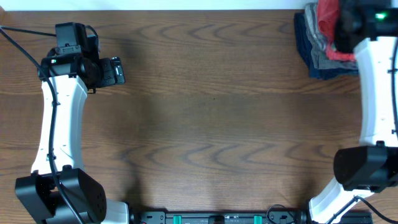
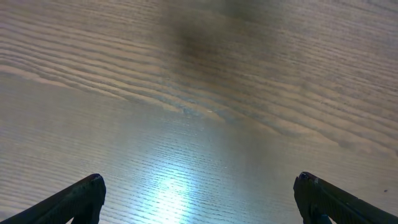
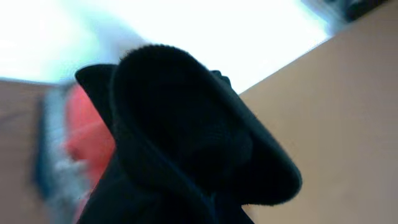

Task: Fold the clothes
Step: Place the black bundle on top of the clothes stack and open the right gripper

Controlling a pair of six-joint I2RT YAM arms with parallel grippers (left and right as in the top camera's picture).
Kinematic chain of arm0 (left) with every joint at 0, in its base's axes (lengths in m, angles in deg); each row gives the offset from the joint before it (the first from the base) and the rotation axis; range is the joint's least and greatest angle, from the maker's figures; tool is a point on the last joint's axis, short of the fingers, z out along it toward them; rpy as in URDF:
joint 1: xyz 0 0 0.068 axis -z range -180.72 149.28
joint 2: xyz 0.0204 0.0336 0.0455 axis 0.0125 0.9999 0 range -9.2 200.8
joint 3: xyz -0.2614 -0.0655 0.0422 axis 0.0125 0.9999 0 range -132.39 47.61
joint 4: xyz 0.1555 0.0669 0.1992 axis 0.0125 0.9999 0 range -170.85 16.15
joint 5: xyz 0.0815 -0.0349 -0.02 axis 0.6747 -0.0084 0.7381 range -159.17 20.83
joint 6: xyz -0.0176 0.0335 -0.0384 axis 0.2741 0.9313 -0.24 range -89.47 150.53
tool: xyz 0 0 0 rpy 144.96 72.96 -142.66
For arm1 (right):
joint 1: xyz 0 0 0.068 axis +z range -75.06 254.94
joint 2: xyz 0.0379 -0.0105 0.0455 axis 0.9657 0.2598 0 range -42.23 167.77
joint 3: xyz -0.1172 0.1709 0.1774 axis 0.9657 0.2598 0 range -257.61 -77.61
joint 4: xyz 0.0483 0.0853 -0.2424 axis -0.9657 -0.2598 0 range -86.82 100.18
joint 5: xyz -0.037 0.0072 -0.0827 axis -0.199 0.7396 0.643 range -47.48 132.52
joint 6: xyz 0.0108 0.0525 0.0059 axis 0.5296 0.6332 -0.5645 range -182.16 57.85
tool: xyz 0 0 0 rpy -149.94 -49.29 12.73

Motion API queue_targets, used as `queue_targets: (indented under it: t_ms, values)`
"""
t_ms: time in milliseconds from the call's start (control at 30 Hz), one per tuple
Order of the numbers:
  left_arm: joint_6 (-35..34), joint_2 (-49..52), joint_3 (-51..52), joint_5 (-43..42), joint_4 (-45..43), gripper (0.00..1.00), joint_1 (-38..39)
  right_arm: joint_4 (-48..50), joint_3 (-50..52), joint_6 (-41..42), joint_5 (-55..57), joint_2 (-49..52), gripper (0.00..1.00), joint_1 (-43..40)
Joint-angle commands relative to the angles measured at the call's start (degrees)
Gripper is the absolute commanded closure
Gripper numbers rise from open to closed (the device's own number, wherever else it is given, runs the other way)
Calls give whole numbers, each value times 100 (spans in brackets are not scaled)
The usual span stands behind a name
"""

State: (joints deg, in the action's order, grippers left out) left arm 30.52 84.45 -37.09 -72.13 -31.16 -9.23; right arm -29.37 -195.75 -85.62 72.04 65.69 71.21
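Observation:
The black garment (image 3: 186,137) fills the right wrist view as a bunched, thick fold held up close to the camera, and it hides the fingers. My right gripper (image 1: 346,25) is at the far right corner of the table over the stack of clothes, shut on this black fabric. In the overhead view the arm covers the garment. My left gripper (image 2: 199,186) is open and empty, its two fingertips wide apart high above bare wood. It sits at the far left of the table (image 1: 115,71).
The stack at the far right corner holds a red T-shirt (image 1: 326,18), a grey folded garment (image 1: 323,55) and a dark-blue one (image 1: 305,38). The red shirt also shows behind the black fabric in the right wrist view (image 3: 87,143). The wooden table (image 1: 211,124) spans the view.

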Motion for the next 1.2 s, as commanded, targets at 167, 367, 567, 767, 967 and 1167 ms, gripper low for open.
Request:
queue_targets:
  t_ms: [167,367,567,767,967,1167]
  values:
    - [13,68,-90,46,-129,2,-20,660,-98,-2524,-1412,-37,99,-1043]
    - [11,68,-90,44,-225,2,-20,1113,-98,-3314,-1775,404,99,-1250]
    - [11,68,-90,46,-262,2,-20,1790,-98,-3871,-1589,1029,99,-1248]
    - [11,68,-90,46,-400,2,-20,2243,-98,-4186,-1478,1464,99,-1248]
    - [-42,68,-90,44,-483,2,-20,2258,-98,-4192,-1700,1709,99,-1128]
    - [-74,68,-90,46,-483,2,-20,1473,-98,-3978,-2212,1886,99,-765]
